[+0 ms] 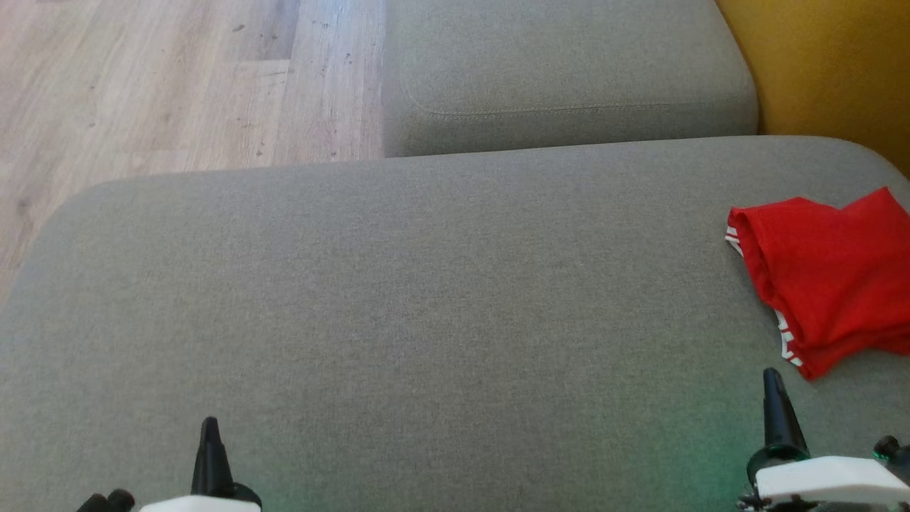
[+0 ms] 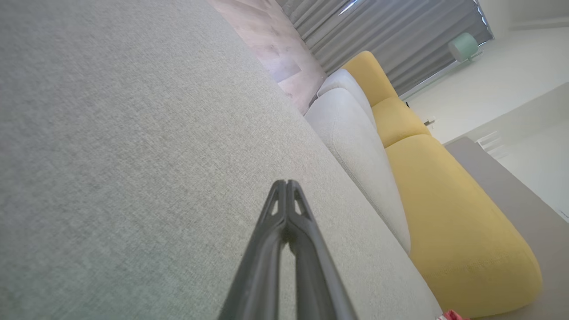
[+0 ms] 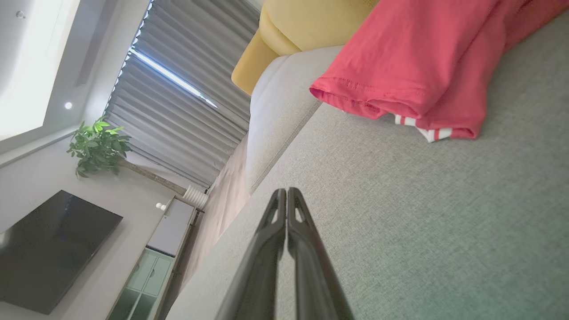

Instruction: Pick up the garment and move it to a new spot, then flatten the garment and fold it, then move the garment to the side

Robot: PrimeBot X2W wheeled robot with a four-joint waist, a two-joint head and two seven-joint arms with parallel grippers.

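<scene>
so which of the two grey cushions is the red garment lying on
The large near cushion: the red garment lies at its right end, just beyond the right gripper. The smaller cushion sits farther back, apart from the garment.

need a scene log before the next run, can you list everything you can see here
garment: one, red with white-striped trim, lying at the right edge of the near cushion
near cushion: one, grey, wide, across the foreground
far cushion: one, grey, beyond the near cushion
yellow cushions: at least two, yellow, to the right of the grey ones
floor: one, pale wood, upper left of the head view
curtains: one set, grey, pleated, past the sofa
plant: one, green, beside the curtains
television: one, black, on the wall
left pincer: one, dark, shut and empty, lower left
right pincer: one, dark, shut and empty, lower right, just short of the garment
</scene>
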